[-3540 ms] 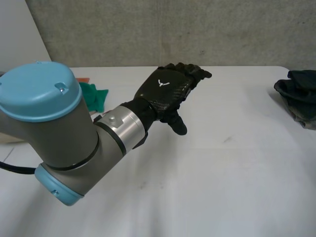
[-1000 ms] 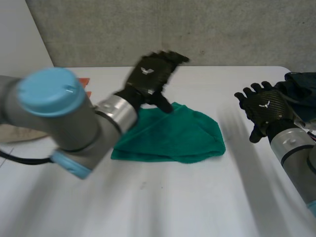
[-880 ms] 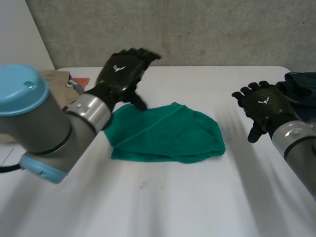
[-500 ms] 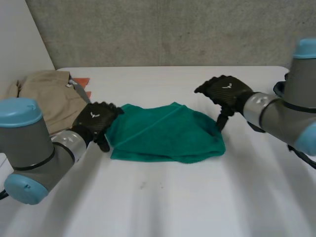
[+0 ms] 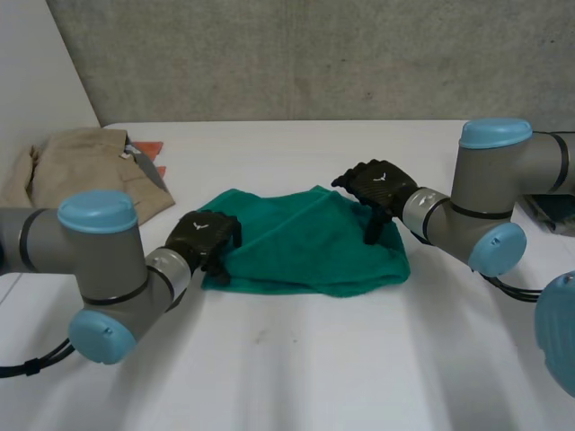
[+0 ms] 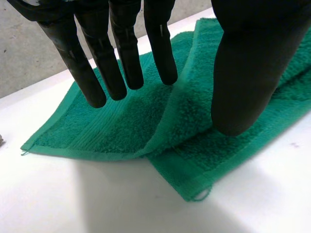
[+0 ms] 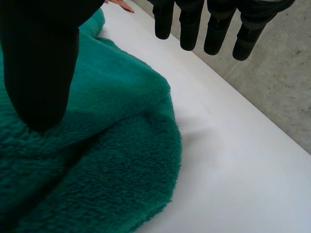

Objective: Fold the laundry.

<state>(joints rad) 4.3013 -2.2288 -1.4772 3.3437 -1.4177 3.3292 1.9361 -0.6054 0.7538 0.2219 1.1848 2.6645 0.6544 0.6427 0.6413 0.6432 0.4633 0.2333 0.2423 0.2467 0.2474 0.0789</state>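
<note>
- Towel [image 5: 305,247] is lying folded on the table [image 5: 359,359].
- Left hand [image 5: 205,235] is sitting at its left corner, uncurled, gripping nothing.
- Right hand [image 5: 377,187] is sitting at its right edge, likewise uncurled.

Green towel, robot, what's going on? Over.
Left hand open, at green towel corner. Right hand open, over opposite edge. Beige clothes lie apart, not blocking.

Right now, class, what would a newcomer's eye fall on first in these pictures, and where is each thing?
The green towel lies in the middle of the white table. The left hand is at its left end and the right hand at its far right edge, both open. A tan garment lies at the table's far left.
</note>
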